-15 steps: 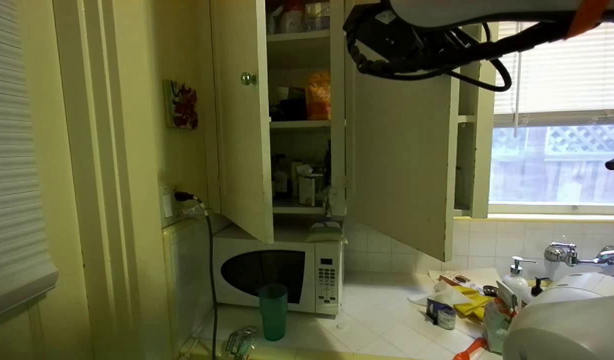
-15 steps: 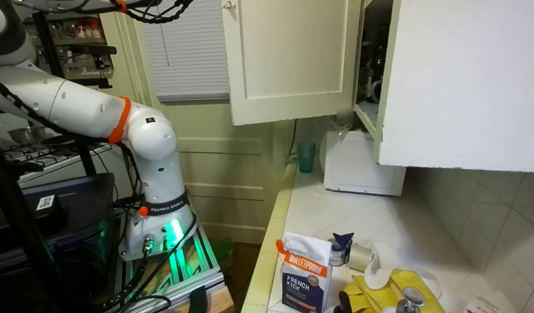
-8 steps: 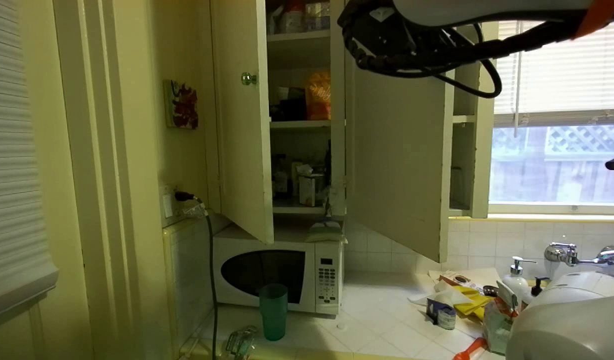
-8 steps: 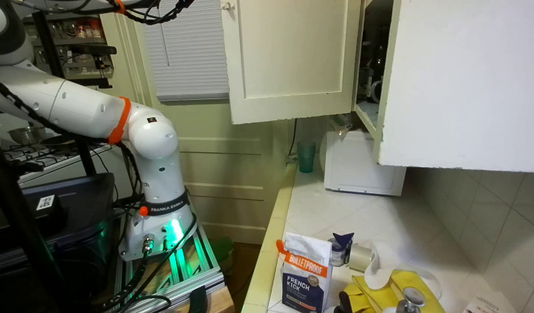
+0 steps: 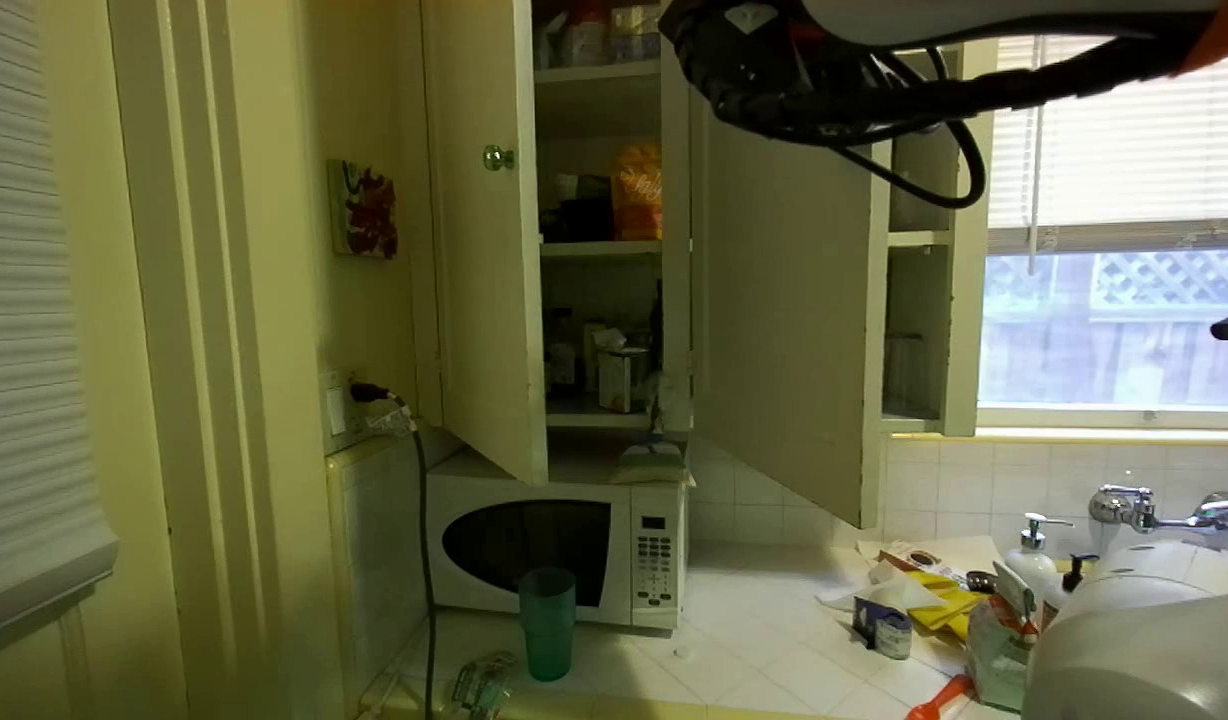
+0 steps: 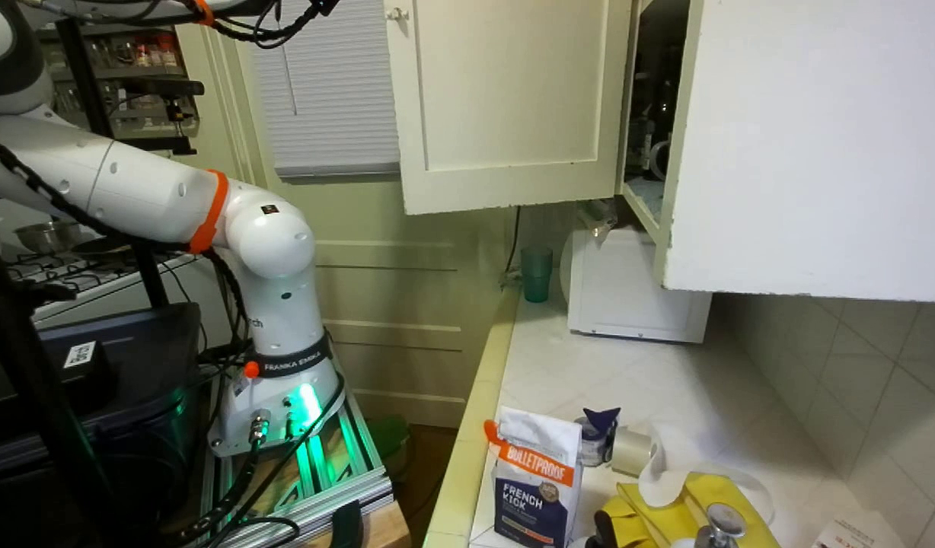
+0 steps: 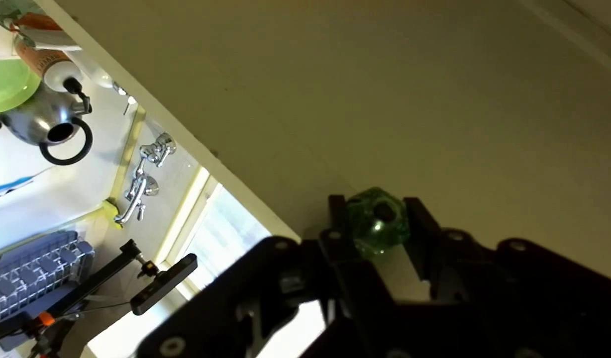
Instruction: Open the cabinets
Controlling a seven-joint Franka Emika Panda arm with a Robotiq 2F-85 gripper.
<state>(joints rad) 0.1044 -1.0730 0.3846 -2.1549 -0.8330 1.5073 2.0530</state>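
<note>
Two cream-white cabinet doors stand out from their cabinets in an exterior view: the left-hand door (image 5: 484,260), with a round knob (image 5: 497,158), and the right-hand door (image 5: 784,300). Another exterior view shows a recessed-panel cabinet door (image 6: 513,91) swung out, dark shelves beside it. In the wrist view my gripper (image 7: 376,204) is closed around a faceted green glass knob (image 7: 377,233), one finger on each side, against a flat door face (image 7: 385,99). The fingers do not show in the exterior views; only the black wrist end (image 5: 754,70) does, over the right-hand door's top.
Below the cabinets are a white microwave (image 5: 554,550) and a green cup (image 5: 547,625). A coffee bag (image 6: 536,476) and a yellow cloth (image 6: 692,506) lie along the counter. A faucet (image 7: 141,186), kettle (image 7: 47,119) and black camera bar (image 7: 163,283) lie beyond the door edge.
The right-hand door has swung further out, uncovering more shelf beside the window. My arm's black wrist end has moved left with it. The left-hand door looks unmoved.
</note>
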